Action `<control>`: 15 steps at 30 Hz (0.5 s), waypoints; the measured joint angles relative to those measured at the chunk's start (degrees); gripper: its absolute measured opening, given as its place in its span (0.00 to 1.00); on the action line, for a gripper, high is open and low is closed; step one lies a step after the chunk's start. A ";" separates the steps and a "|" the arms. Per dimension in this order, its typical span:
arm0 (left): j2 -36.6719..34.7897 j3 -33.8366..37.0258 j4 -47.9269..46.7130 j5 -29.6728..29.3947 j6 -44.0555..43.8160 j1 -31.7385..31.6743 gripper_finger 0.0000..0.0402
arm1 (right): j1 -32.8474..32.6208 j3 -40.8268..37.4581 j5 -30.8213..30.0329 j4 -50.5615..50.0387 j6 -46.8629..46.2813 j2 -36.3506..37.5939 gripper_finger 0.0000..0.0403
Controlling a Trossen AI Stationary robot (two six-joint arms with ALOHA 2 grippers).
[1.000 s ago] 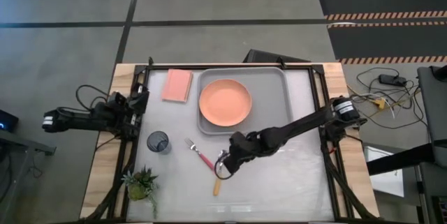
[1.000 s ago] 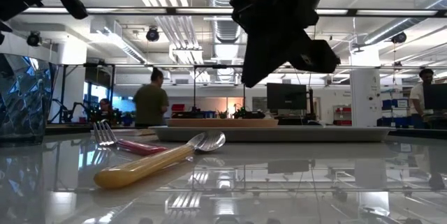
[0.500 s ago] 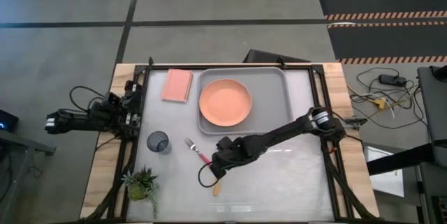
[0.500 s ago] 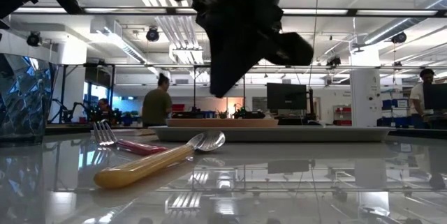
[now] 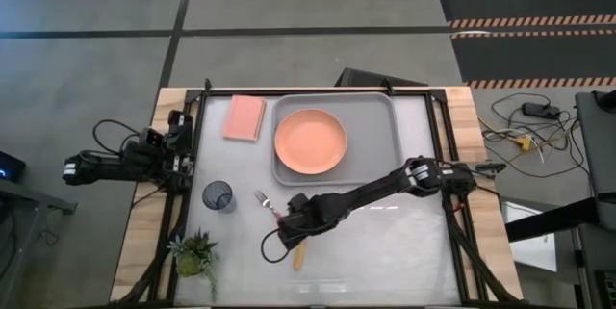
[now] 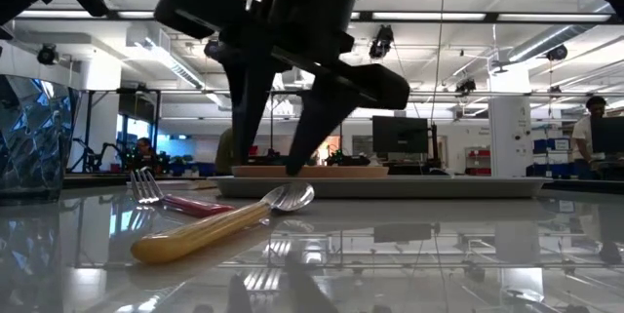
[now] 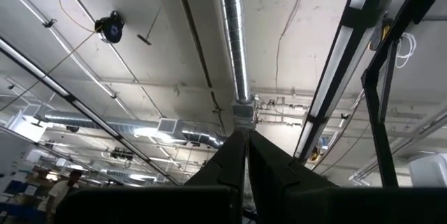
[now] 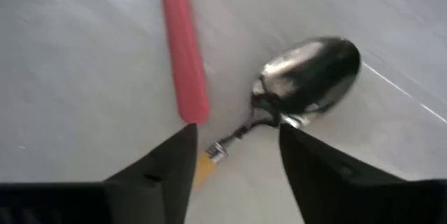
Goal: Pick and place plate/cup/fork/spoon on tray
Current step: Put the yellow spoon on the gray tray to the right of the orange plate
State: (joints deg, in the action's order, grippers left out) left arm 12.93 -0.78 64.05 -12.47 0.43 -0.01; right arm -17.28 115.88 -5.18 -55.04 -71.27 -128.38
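Observation:
The spoon (image 6: 219, 227), with a silver bowl and an orange-tan handle, lies flat on the table beside the pink-red-handled fork (image 6: 180, 202). My right gripper (image 8: 234, 161) is open just above the spoon. Its two fingers stand on either side of the thin neck (image 8: 227, 142) behind the bowl (image 8: 311, 81). In the high view this gripper (image 5: 292, 235) hides most of the spoon (image 5: 297, 258). The salmon-orange plate (image 5: 310, 141) rests on the grey tray (image 5: 380, 107). The dark cup (image 5: 218, 195) stands on the table, left of the fork (image 5: 266, 202). My left gripper (image 7: 244, 161) is shut at the table's left edge.
A pink rectangular pad (image 5: 244, 116) lies left of the tray at the far side. A small potted plant (image 5: 195, 254) stands at the near left corner. The near right quarter of the table (image 5: 404, 242) holds nothing but my right arm. People move about in the room behind the table.
My right gripper has moved toward the table's left edge and come down over the spoon's bowl end. Its fingers, shut until half a second ago, have opened. The spoon and fork have not moved.

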 joint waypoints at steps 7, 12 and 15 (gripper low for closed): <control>-0.07 0.02 0.00 0.00 0.02 0.02 0.00 | -0.50 -0.61 0.75 -1.63 -2.62 -0.63 0.58; -0.07 0.02 0.01 0.00 0.02 0.02 0.00 | -1.25 -0.90 0.62 -1.01 -3.76 -1.03 0.57; -0.07 0.02 0.04 0.00 0.02 0.02 0.00 | -1.38 -2.24 0.60 1.65 -3.78 -1.12 0.56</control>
State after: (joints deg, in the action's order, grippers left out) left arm 12.86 -0.75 64.10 -12.47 0.45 0.01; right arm -18.65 113.64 -4.58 -53.39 -75.05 -129.49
